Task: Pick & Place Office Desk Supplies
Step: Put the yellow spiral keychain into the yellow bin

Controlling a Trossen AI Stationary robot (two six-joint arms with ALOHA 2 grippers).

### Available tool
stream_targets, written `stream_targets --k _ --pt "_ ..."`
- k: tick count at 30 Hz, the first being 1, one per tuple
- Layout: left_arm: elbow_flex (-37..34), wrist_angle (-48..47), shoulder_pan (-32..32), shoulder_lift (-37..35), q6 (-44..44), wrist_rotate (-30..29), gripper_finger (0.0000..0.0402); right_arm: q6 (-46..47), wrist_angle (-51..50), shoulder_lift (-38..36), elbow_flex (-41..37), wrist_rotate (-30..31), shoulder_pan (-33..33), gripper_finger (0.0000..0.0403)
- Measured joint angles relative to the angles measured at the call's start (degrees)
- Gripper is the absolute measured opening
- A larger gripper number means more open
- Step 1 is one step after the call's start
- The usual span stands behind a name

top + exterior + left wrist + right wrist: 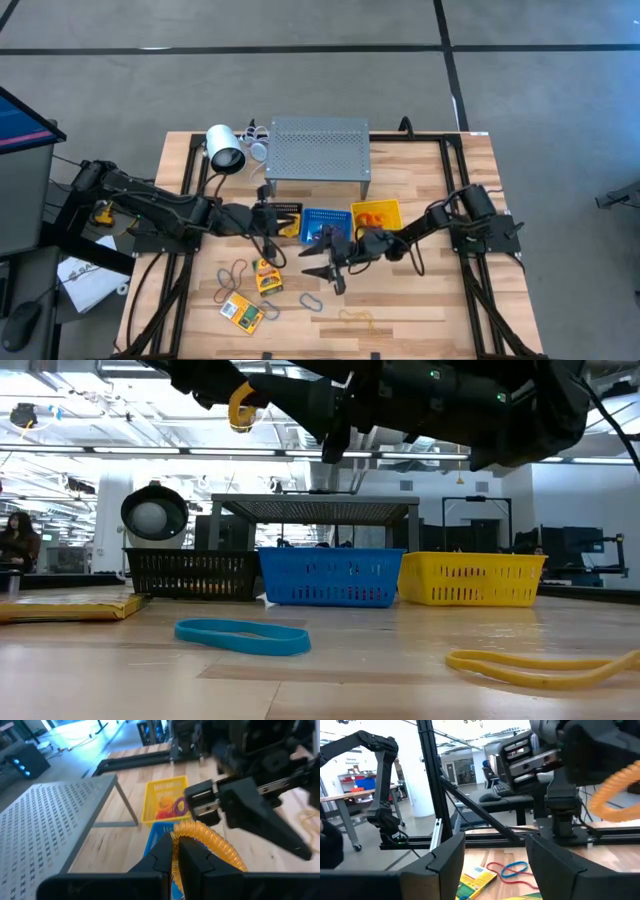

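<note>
Left pincer (pixel 176 851): clamped on a ribbed yellow band loop (pixel 215 841), held above the blue basket (pixel 328 577). Right pincer (pixel 495 857): fingers apart, holding nothing, just beside it.

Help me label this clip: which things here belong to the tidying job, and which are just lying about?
Part of the job:
- yellow band, held in the shut left gripper
- blue band on the table
- crayon packs
- grey clip
- black basket, blue basket, yellow basket
- open right gripper

Just lying about:
- metal shelf
- white lamp
</note>
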Motion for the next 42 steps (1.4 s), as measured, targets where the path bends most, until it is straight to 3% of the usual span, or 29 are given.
stream_targets --k 13,28,42 --pt "0.0 3.1 0.0 0.0 0.1 2.4 0.0009 -2.1 0.7 -0.2 1.4 0.6 -4.4 0.0205" --pt "0.0 4.4 0.0 0.0 0.1 2.4 0.0009 -4.1 -4.6 -0.3 4.9 0.6 -5.1 0.0205" --pt "0.0 3.9 0.0 0.0 0.0 2.4 0.0008 -4.8 -2.4 -0.3 4.9 2.2 -5.5 0.0205"
